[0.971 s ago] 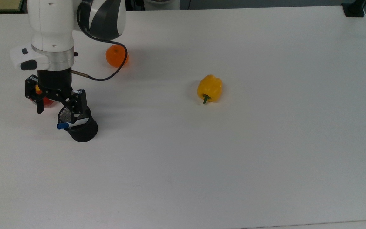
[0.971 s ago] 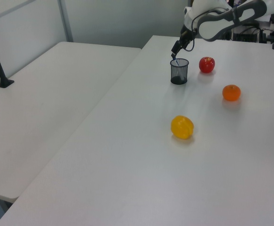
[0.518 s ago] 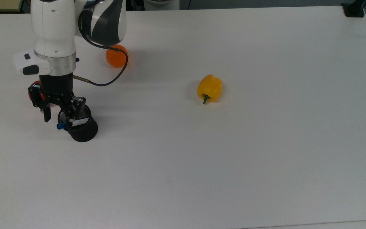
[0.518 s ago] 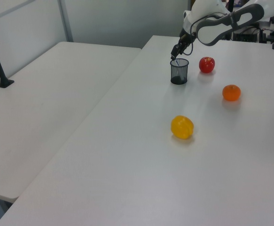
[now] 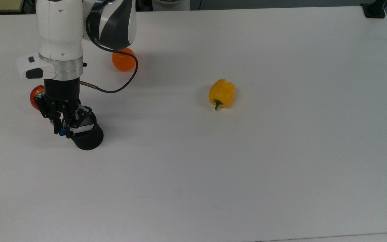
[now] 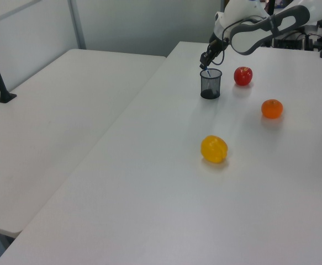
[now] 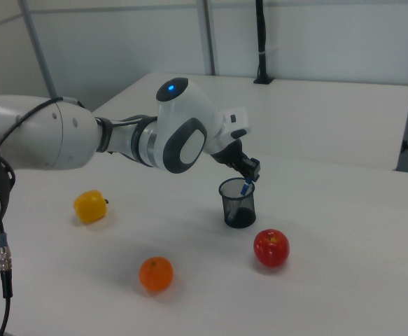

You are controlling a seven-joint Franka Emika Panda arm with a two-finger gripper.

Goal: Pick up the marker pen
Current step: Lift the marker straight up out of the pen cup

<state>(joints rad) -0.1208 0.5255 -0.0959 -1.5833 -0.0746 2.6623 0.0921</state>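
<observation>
Marker pen (image 5: pixel 62 132) is leaned in the black mesh cup (image 5: pixel 86 136), blue cap poking out over the rim at the cup's 9 o'clock in the top view. Gripper (image 5: pixel 63 128) jaws, wide apart a second ago, are closing on the cap end; the pen isn't pinched yet, so the grasp is still to be made and lift-out is left. White table (image 5: pixel 247 168) is matte. Apple (image 5: pixel 35 95) at 10 o'clock, orange (image 5: pixel 123 60) at 1, yellow pepper (image 5: pixel 222 93) at 3. A second white table (image 6: pixel 50 121) and wall panels stand beyond.
</observation>
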